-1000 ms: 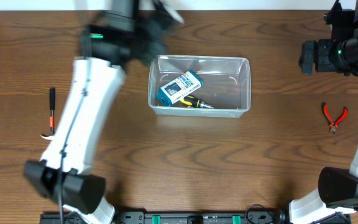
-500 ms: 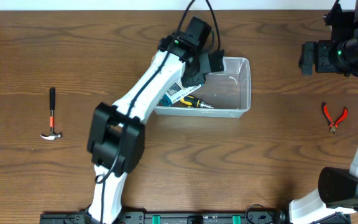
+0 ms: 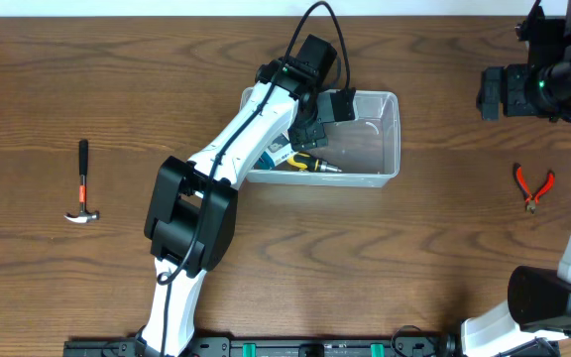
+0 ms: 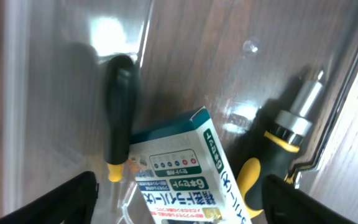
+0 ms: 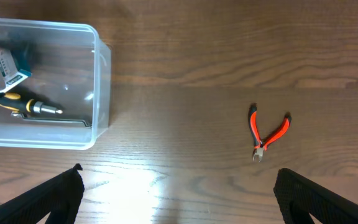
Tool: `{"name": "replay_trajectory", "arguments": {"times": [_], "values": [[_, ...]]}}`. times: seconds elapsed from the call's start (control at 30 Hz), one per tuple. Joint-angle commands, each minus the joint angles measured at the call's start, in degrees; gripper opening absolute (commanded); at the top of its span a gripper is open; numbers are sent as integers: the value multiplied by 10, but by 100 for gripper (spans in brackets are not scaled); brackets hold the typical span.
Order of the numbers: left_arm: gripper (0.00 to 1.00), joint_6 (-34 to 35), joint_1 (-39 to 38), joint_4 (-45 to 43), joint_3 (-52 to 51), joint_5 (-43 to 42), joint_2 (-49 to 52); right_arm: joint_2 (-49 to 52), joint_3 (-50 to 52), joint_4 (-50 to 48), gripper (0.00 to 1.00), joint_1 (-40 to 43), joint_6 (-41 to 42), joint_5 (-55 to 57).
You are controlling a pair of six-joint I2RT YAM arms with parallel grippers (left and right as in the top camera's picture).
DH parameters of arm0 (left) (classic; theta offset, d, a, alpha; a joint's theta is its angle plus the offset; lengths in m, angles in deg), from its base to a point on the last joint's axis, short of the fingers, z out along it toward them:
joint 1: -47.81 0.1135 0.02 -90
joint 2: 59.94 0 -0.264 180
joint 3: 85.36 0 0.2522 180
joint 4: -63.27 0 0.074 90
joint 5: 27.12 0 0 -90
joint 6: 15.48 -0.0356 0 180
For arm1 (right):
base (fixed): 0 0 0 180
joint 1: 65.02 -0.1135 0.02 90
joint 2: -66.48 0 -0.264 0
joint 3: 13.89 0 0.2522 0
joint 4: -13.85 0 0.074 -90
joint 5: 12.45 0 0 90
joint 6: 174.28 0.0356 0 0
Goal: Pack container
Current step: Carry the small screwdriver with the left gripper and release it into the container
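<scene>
Seen from overhead, the clear rectangular plastic container with rounded corners (image 3: 393,149) sits on the brown wood-grain worktop (image 3: 365,258) a little behind the centre. The white left arm reaches across its left end, and the left hand (image 3: 327,111) hangs over the tub's interior. Inside, a yellow-and-black-handled screwdriver (image 3: 310,164) lies along the front wall, and a corner of a small blue-and-white cardboard box (image 3: 271,156) shows beside the arm. A black-handled hammer with an orange band (image 3: 83,183) lies well apart at the far left, and red-handled pliers (image 3: 533,186) lie well to the container's right. The right hand (image 3: 491,94) is at the upper right, apart from everything. The left wrist view looks down into the tub. The box lies tilted on the clear floor, with a slim black-handled tool with a yellow collar (image 4: 118,102) beside one edge and the yellow-and-black screwdriver beside the other. The left hand's two dark fingers (image 4: 67,199) are spread wide at the bottom corners and pinch nothing. From the right wrist, the container is at the upper left and the pliers are towards the right on bare wood. The right hand's fingers (image 5: 42,199) are spread wide and hold nothing.
</scene>
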Motion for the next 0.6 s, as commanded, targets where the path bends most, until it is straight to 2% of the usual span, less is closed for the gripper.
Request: {"name": "replay_trajectory", "arguments": {"times": [0.0,0.1,0.2,0.33,0.5,0.57], "values": [[88,21,5,2,5,9,-2,2,2,0,99,2,-8,2],[96,61,5,11,5,31,-25,2,2,-1,99,2,-7,0],[99,68,6,40,5,33,-66,2,2,-15,99,2,11,-11],[98,171,29,77,5,43,-143,2,1,-33,99,2,17,-20],[98,276,113,137,5,50,-226,-22,0,-34,99,-6,56,58],[98,310,164,136,5,49,-250,-50,0,-30,99,-2,61,71]]}}
